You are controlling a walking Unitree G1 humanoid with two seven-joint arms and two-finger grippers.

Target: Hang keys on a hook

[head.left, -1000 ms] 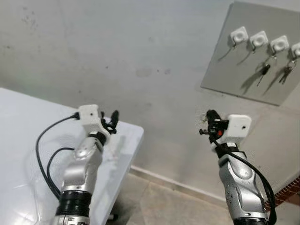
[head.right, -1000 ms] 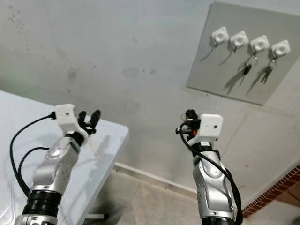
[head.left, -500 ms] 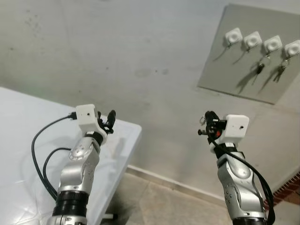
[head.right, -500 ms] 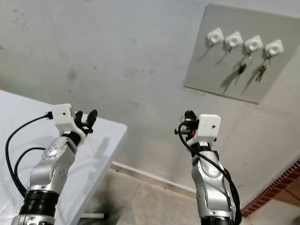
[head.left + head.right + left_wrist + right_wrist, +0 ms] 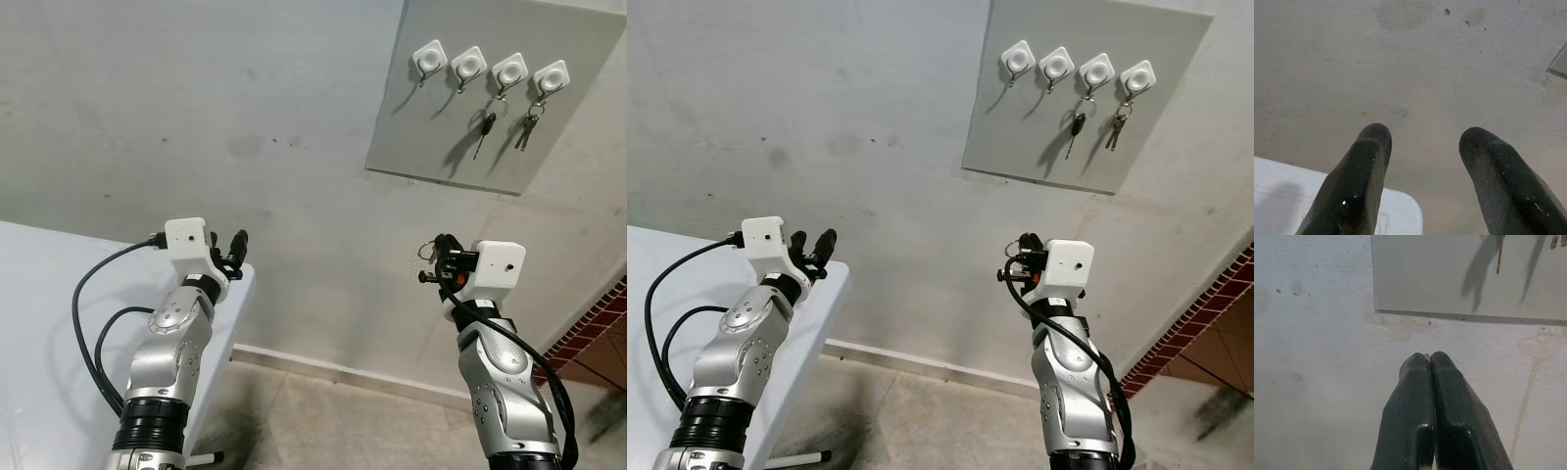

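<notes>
Four square white hooks (image 5: 490,70); grey board (image 5: 431,127)

two bare hooks (image 5: 449,63) leftward, keys (image 5: 505,122) occupying right pair

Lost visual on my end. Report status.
Right gripper shut on key ring, below board. Left gripper open, idle over table. Two left hooks free; nothing blocking.

From the head we look forward at a wall (image 5: 196,98) from some way off, both eyes sharing the hook board (image 5: 490,98) and the tabletop (image 5: 39,323). Our wrist views look along each claw at that wall.
</notes>
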